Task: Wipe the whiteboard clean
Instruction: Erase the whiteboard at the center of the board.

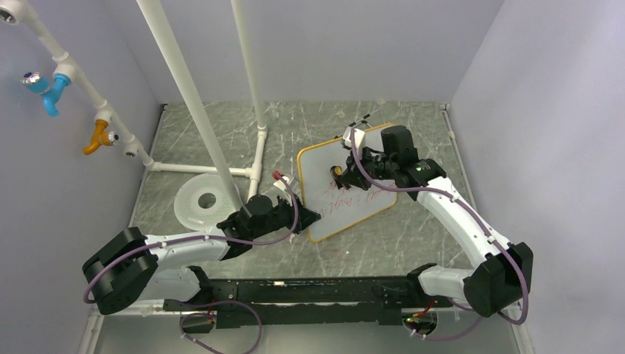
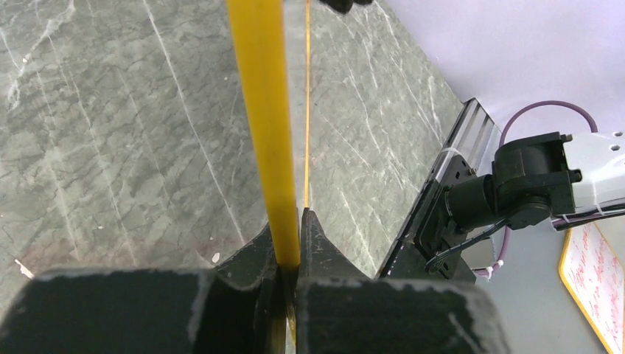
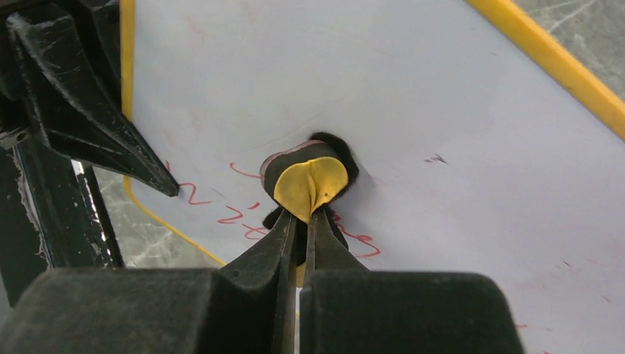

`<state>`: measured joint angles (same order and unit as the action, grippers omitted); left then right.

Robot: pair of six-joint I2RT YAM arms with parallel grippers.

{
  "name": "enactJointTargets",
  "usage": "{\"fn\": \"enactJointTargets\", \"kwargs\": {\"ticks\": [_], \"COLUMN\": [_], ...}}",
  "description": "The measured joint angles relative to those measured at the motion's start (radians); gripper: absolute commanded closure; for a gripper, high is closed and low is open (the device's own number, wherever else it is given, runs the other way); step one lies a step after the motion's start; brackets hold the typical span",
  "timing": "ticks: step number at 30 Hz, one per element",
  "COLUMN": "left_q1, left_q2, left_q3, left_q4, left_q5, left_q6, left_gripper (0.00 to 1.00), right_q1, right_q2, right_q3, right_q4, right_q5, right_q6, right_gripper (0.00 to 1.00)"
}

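Far left wall: white pipe run [image 1: 88, 92] with a blue fitting [image 1: 51, 92] and an orange fitting [image 1: 96, 136]. White disc with centre hole [image 1: 197, 200] lies flat on the grey marbled table [image 1: 413, 243].

Left gripper [image 1: 301, 216]: fingers clamped tight on the frame at the near-left edge of the whiteboard [image 1: 324, 169]. In the wrist view the frame runs edge-on between the pads [image 2: 313, 236].

Whiteboard is held up centre-right above the table, skewed to the table edge. Tilted, not flat. Red scrawl [image 3: 243, 214] crosses its lower half and is too loose to read.

Right gripper [image 3: 302, 221]: fingers nearly closed, pinching a small yellow-and-black eraser pad [image 3: 309, 181], which is folded and pressed against the board face at the scrawl.
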<state>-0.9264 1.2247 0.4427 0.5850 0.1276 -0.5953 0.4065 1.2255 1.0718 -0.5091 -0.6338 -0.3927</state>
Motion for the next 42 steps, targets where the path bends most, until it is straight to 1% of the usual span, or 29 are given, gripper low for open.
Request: {"fn": "enactJointTargets", "kwargs": {"ticks": [2, 7, 10, 13, 16, 19, 23, 28, 32, 37, 40, 42], "left_q1": [0.000, 0.000, 0.000, 0.000, 0.000, 0.000, -0.003, -0.003, -0.003, -0.003, -0.003, -0.003], "left_q2": [0.000, -0.016, -0.021, -0.022, -0.022, -0.022, -0.022, -0.021, -0.021, -0.018, -0.017, -0.016], "left_q3": [-0.001, -0.016, -0.018, -0.018, -0.018, -0.018, -0.018, -0.018, -0.018, -0.018, -0.018, -0.018], "left_q4": [-0.002, -0.008, -0.011, -0.011, -0.009, -0.007, -0.001, 0.001, 0.002, 0.002, 0.002, 0.006], "left_q5": [-0.002, -0.013, -0.013, -0.013, -0.013, -0.012, -0.008, -0.003, -0.001, -0.002, -0.002, -0.002], "left_q6": [-0.001, -0.001, 0.001, 0.002, 0.005, 0.005, 0.005, 0.005, 0.005, 0.008, 0.009, 0.009], "left_gripper": [1.00, 1.00, 1.00, 1.00, 1.00, 1.00, 1.00, 1.00, 1.00, 1.00, 1.00, 1.00], "right_q1": [0.023, 0.132, 0.159, 0.141, 0.075, 0.008, -0.024, -0.010, 0.063, 0.130, 0.127, 0.091], "right_q2": [0.003, 0.031, 0.046, 0.048, 0.044, 0.020, -0.003, 0.000, 0.018, 0.054, 0.057, 0.053], "right_q3": [-0.005, -0.009, -0.009, -0.009, -0.009, -0.015, -0.020, -0.021, -0.021, -0.021, -0.021, -0.021], "right_q4": [0.000, -0.049, -0.081, -0.081, -0.070, -0.043, -0.011, -0.023, -0.063, -0.113, -0.117, -0.107], "right_q5": [0.003, -0.005, -0.023, -0.042, -0.061, -0.050, -0.032, -0.054, -0.080, -0.100, -0.101, -0.104], "right_q6": [-0.028, -0.128, -0.156, -0.142, -0.088, -0.037, -0.018, -0.063, -0.134, -0.175, -0.163, -0.118], "right_gripper": [1.00, 1.00, 1.00, 1.00, 1.00, 1.00, 1.00, 1.00, 1.00, 1.00, 1.00, 1.00]}}
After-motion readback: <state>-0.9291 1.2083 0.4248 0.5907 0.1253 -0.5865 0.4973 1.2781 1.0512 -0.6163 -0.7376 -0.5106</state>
